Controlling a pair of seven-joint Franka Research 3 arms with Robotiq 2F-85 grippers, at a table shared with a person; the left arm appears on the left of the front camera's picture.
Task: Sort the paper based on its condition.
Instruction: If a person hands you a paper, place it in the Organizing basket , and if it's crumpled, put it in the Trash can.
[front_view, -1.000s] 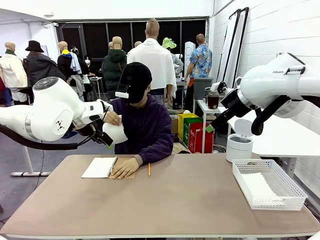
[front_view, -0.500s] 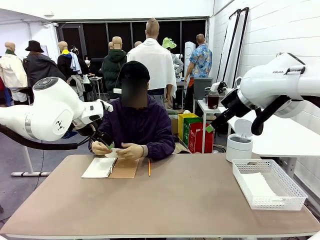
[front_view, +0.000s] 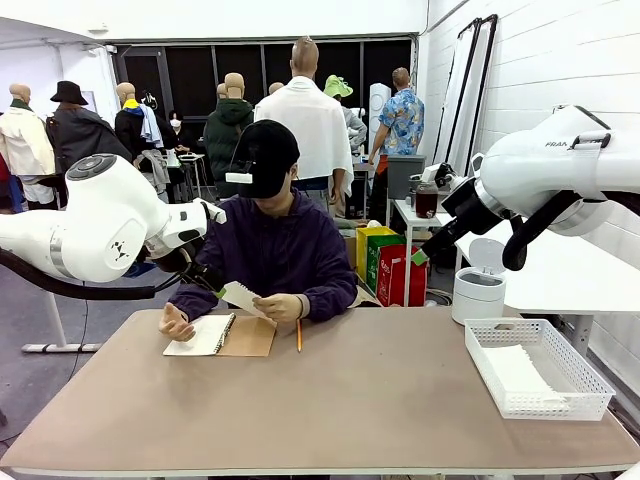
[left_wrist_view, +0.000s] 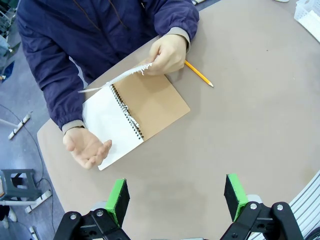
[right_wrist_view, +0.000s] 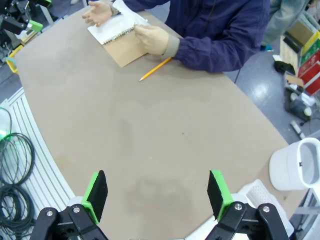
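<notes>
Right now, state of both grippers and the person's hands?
Left gripper: open, empty.
Right gripper: open, empty.
One hand: holding a thin white torn-out paper sheet.
Other hand: open, beside the spiral-bound notepad.

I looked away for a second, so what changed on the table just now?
The person lowered the torn-out sheet from chest height to just above the notepad, now holding it in one hand; the other hand moved beside the notepad. Both arms, pencil and tray stayed put.
</notes>
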